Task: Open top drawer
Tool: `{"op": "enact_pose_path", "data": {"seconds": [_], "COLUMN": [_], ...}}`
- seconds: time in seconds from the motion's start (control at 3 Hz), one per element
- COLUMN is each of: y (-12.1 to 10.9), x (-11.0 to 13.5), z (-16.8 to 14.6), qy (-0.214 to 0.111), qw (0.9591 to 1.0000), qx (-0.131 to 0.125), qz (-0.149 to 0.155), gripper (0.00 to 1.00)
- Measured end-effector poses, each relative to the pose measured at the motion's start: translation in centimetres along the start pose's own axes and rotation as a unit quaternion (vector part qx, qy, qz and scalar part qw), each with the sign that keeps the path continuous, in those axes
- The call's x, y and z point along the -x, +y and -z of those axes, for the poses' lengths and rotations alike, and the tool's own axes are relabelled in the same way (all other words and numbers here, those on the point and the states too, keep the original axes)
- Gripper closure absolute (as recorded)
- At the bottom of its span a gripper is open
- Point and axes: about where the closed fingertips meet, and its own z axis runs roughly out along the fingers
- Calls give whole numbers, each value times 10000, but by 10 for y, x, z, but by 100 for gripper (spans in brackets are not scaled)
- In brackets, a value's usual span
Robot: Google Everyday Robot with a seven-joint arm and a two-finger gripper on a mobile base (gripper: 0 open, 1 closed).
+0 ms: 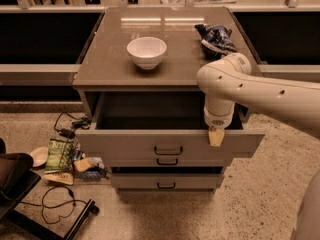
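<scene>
Camera view: tool (216, 136) at top drawer (125, 145) front rim (drawer open).

My arm (265, 91): smooth cream-white shell, rounded joint cap above the tool, small dark screw holes dotted along it. Short cylindrical wrist, grey perforated band just above my gripper (216, 136), pale tan, at the top drawer (120, 143) front rim.

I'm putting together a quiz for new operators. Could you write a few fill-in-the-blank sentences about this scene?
1. The top drawer is ___, not shut.
2. The end effector is at the ___ edge of the drawer's front panel.
3. The bowl on the cabinet top is ___ in colour.

Missing words: open; top; white
</scene>
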Motion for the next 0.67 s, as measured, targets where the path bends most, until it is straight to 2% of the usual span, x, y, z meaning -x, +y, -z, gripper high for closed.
{"op": "enact_pose_path", "data": {"seconds": [0.33,0.67], "y": [0,0], "x": [0,0], "z": [0,-1], "qy": [0,4], "qw": [10000,10000], "qx": [0,6], "qz": [0,0], "gripper": [73,42]}}
